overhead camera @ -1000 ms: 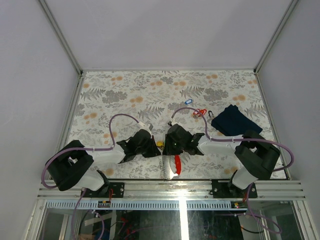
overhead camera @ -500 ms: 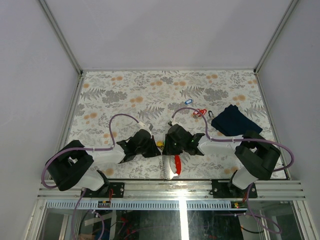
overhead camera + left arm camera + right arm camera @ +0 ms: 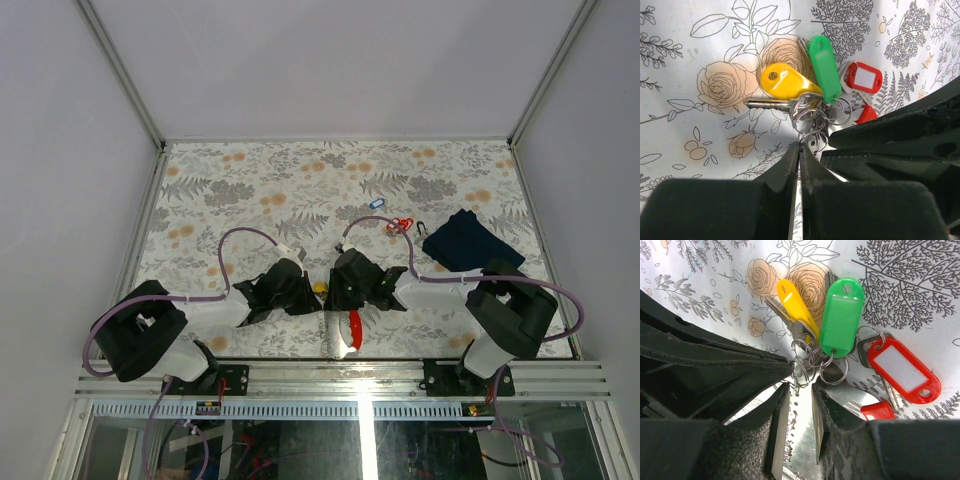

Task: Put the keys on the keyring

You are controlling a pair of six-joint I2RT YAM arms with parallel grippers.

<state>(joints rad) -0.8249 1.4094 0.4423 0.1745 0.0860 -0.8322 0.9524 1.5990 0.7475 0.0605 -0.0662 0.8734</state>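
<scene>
Steel rings [image 3: 812, 120] and 3 tags [image 3: 824, 67] lie near the table [image 3: 250, 170] front edge. They are hemmed between the left gripper [image 3: 800, 150], shut and maybe pinching 1 ring, and the right gripper [image 3: 800, 387], slightly parted.

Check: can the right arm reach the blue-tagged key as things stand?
Probably yes: the blue-tagged key lies uncovered on the table beyond the right end effector, apart from the red-tagged keys.

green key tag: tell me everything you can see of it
The green tag is an oblong, glossy plastic fob with rounded ends, a slot at the far end and a framed label panel. It lies flat on the floral tablecloth between the yellow tag and the red tag, partly over a silvery key. A split ring threads its near end.
</scene>
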